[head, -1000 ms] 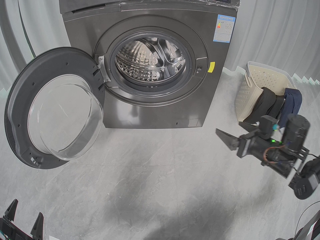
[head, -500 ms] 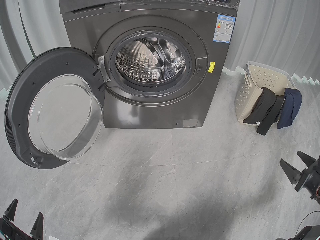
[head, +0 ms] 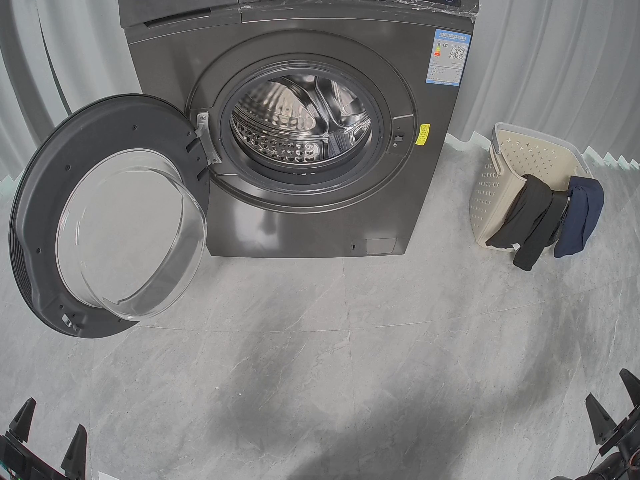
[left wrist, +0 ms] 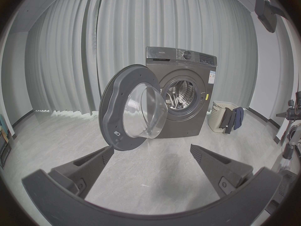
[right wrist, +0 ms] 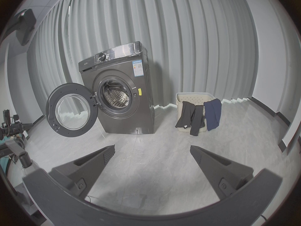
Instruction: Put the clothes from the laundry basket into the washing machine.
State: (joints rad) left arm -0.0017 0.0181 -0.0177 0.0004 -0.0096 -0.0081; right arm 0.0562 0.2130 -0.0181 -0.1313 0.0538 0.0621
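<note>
One washing machine [head: 300, 221] ahead, its one round door [head: 40, 235] swung wide toward the left fingers [head: 75, 445]. One laundry basket [head: 490, 188] well beyond the right fingers [head: 600, 420], with seemingly two black garments [head: 530, 211] and one navy garment [head: 583, 211] draped over its front rim. Both finger pairs spread wide, gripping nothing, with open floor [head: 333, 381] ahead of them. One blue label [head: 448, 57] and one yellow sticker [head: 423, 134] on the machine's front.

This looks like a staged laundry corner in a studio room. Pleated pale curtains [head: 553, 55] line the walls along the frame's top. A washing machine [head: 300, 228] at upper centre and a laundry basket [head: 490, 188] at right stand on a grey tiled floor [head: 373, 381].
</note>
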